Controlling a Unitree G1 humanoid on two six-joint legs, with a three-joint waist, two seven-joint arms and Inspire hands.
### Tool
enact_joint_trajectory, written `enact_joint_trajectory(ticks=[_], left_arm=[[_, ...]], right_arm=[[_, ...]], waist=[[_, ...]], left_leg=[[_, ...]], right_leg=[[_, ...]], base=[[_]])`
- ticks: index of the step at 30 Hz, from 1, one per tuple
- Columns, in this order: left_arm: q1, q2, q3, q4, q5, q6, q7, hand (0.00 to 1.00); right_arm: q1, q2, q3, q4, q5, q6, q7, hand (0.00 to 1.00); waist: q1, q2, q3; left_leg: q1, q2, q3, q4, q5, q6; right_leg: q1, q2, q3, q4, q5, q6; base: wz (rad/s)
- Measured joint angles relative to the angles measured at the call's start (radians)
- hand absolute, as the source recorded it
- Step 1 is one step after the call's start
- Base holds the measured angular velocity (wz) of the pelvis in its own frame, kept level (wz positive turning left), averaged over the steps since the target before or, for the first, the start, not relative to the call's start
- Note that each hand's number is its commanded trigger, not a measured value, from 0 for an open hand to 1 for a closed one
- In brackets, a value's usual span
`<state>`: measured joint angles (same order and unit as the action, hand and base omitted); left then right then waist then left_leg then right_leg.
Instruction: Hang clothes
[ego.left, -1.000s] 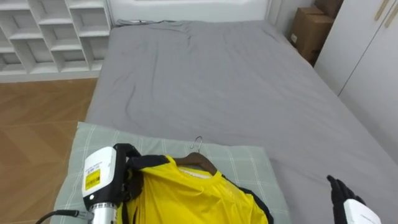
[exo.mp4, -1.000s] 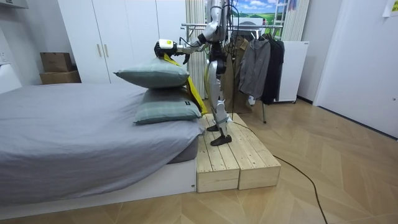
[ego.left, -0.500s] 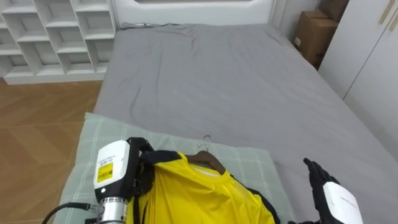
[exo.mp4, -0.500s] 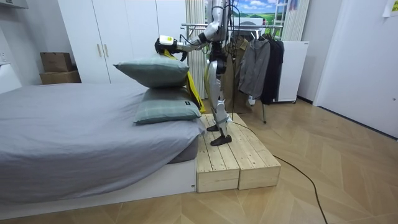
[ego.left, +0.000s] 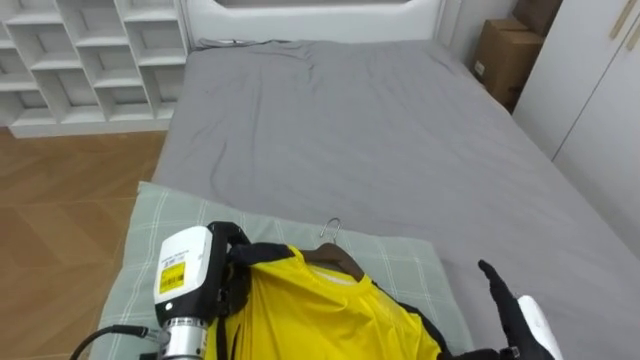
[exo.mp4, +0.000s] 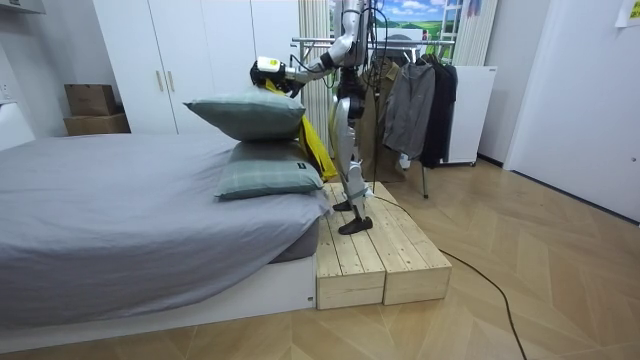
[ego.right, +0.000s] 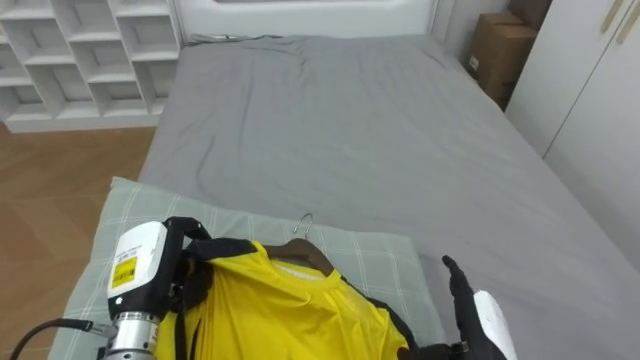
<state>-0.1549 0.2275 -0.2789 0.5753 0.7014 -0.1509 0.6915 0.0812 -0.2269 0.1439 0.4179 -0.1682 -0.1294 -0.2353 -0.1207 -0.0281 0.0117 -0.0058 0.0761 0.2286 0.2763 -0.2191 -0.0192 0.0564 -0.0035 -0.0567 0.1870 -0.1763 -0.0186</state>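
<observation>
I have the yellow shirt (ego.left: 318, 318) already threaded on its wooden hanger (ego.left: 336, 262), so the dressing part looks done to me. My left hand (ego.left: 232, 268) is curled tight on the shirt at the hanger's shoulder and holds it just above the checked pillow (ego.left: 140, 232) at the near end of the grey bed (ego.left: 380, 130). The hanger's metal hook (ego.left: 331, 230) stands free and points toward the mattress. My right hand (ego.left: 508, 305) hangs low on the right with fingers straight and spread, holding nothing. From the room camera, the robot stands on the wooden platform (exo.mp4: 372, 250) beside the stacked pillows, facing the bed, with the clothes rack (exo.mp4: 310, 42) and its dark garments (exo.mp4: 420, 105) behind it. By my reckoning the hanging itself remains: turn round to the rack, raise the hook over the rail, let go.
</observation>
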Motion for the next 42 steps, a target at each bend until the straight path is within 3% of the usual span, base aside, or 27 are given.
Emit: enact_joint_trajectory(ticks=[10,21,26,35,42], left_arm=[[0.0,-0.003,0.002,-0.006,0.121,0.0,0.006,1.0],[0.0,-0.019,-0.006,-0.013,0.135,-0.001,0.006,1.0],[0.0,-0.019,-0.018,-0.018,0.157,-0.001,0.006,1.0],[0.0,-0.019,-0.043,-0.052,0.165,-0.001,0.014,1.0],[0.0,0.003,-0.078,-0.105,0.186,-0.003,0.015,1.0]], right_arm=[[-0.003,0.016,0.003,0.009,0.242,0.001,0.092,0.0],[-0.031,0.023,0.004,0.107,0.246,0.002,0.13,0.0],[-0.11,0.029,0.004,0.198,0.247,0.001,0.145,0.0],[-0.13,0.03,0.032,0.208,0.247,0.001,0.153,0.0],[-0.131,0.029,0.033,0.242,0.248,0.001,0.154,0.0]], waist=[[0.024,0.004,0.0006],[0.038,0.011,-0.0012],[0.032,0.018,-0.001],[0.033,0.028,-0.0005],[0.033,0.029,0.0002]], left_leg=[[-0.007,0.0,0.0,-0.001,0.0,0.0],[-0.011,-0.002,-0.007,-0.004,0.0,0.0],[-0.016,-0.003,-0.011,-0.002,0.0,0.0],[-0.016,-0.003,-0.016,-0.003,0.0,0.0],[-0.018,-0.007,-0.028,-0.005,0.0,0.0]], right_leg=[[-0.006,-0.001,0.0,-0.001,0.0,0.0],[-0.006,-0.007,-0.017,-0.002,0.0,0.001],[-0.005,-0.012,-0.027,-0.002,0.001,0.001],[-0.004,-0.012,-0.027,-0.002,0.001,0.001],[-0.004,-0.011,-0.03,-0.003,0.001,0.001]], base=[[0.0],[0.02],[0.06],[0.0],[0.03]])
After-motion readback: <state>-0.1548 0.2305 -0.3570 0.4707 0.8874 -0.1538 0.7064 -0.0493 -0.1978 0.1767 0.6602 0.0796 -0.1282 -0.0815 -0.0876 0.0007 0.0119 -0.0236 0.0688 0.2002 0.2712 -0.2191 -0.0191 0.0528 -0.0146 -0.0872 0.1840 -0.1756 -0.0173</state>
